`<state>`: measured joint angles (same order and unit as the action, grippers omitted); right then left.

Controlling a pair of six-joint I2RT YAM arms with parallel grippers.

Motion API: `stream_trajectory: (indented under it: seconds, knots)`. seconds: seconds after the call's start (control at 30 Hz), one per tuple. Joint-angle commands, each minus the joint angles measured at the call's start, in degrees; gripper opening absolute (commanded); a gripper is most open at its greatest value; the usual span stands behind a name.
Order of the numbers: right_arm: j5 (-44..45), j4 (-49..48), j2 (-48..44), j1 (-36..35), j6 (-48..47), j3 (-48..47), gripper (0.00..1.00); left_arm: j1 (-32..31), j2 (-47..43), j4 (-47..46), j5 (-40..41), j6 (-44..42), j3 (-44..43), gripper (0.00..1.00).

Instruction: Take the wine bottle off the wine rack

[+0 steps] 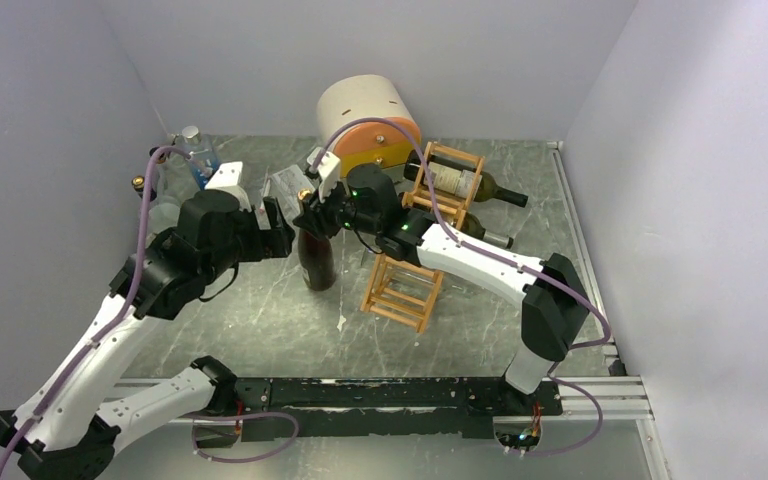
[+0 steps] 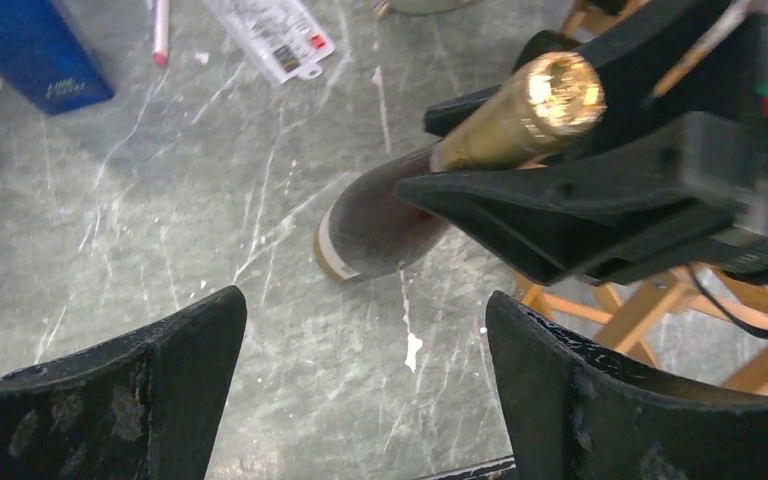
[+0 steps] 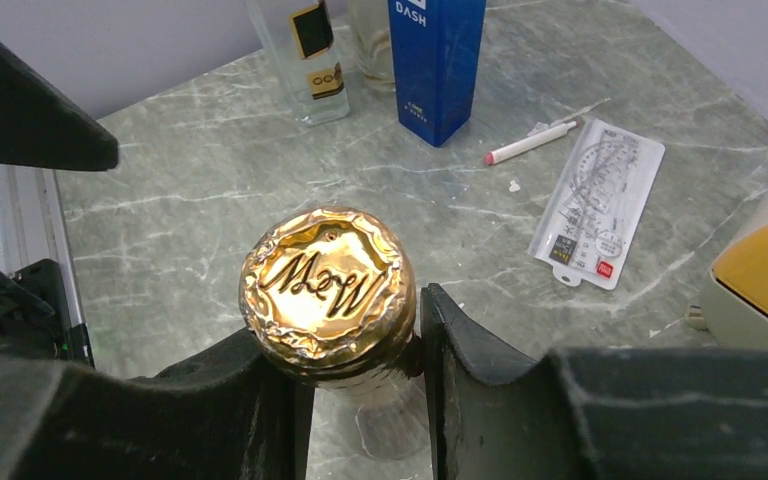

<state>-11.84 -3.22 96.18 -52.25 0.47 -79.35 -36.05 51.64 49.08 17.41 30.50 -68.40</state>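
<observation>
Task looks mostly done: 1 dark wine bottle (image 1: 317, 262) is off the wine rack (image 1: 400, 288) and upright just left of it, base down on the green marble tabletop (image 1: 260, 330) as far as the top view shows. Actual contact with the surface can't be confirmed.

Right pincer (image 1: 312, 212) is clenched on the bottle's neck. Right wrist view shows the crinkled gold foil cap (image 3: 325, 290) wedged between both black fingers (image 3: 480, 360), and left wrist view shows the same clamp just below the gold top.

Left pincer (image 2: 365, 330) is released, jaws wide apart with nothing between them. It sits near the bottle on its left side, not touching it.

Rack lies well clear of the held bottle, no slat around it. 2 other bottles (image 1: 475, 185) lie across the rack's far tiers, not gripped by anything. Round cream-and-orange box (image 1: 365, 110) is behind the rack, not involved. Blue carton (image 3: 438, 60) and a pen (image 3: 530, 143) sit at the far left, well away.

Left to do, my read:
- Confirm the bottle stands stable
- Let go of the neck
- Back the right arm off without tipping it

If the task means every bottle, 2 remain on the rack. For 1 bottle, only the let-go is pending

Risk: tall narrow bottle, held only at the top, could wobble on release
</observation>
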Motion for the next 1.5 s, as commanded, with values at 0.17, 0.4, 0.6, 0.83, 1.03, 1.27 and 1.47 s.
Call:
stream_trajectory:
  seconds: [0.17,0.4,0.6,0.83,1.03,1.27,1.47]
  knots:
    - [3.62,-5.09,-3.89,-0.37,2.68,-5.94,0.58,1.42,2.47,-5.12,-6.8,-5.79,-9.43,0.93]
    - [4.98,0.95,-7.89,-0.31,4.8,-6.2,0.81,1.43,9.51,-4.76,-6.82,-7.29,-16.32,0.95]
    - [11.68,12.91,-19.07,-0.16,4.87,-1.25,0.9,1.48,11.97,-5.71,-10.25,-8.42,-17.09,0.98]
    - [23.41,25.45,-36.32,0.14,4.57,6.7,0.93,1.45,16.03,-5.35,-12.33,-11.6,-15.91,0.93]
    - [30.46,33.0,-47.64,0.19,7.16,8.67,0.94,1.45,18.36,-6.32,-8.96,-13.25,-13.97,0.82]
    - [34.87,34.14,-54.54,0.2,8.08,10.03,0.95,1.45,21.04,-8.55,-4.59,-15.88,-10.4,0.58]
    - [39.33,31.48,-57.02,0.21,9.79,12.47,0.99,5.01,20.45,-6.12,0.97,-17.28,-14.15,0.09]
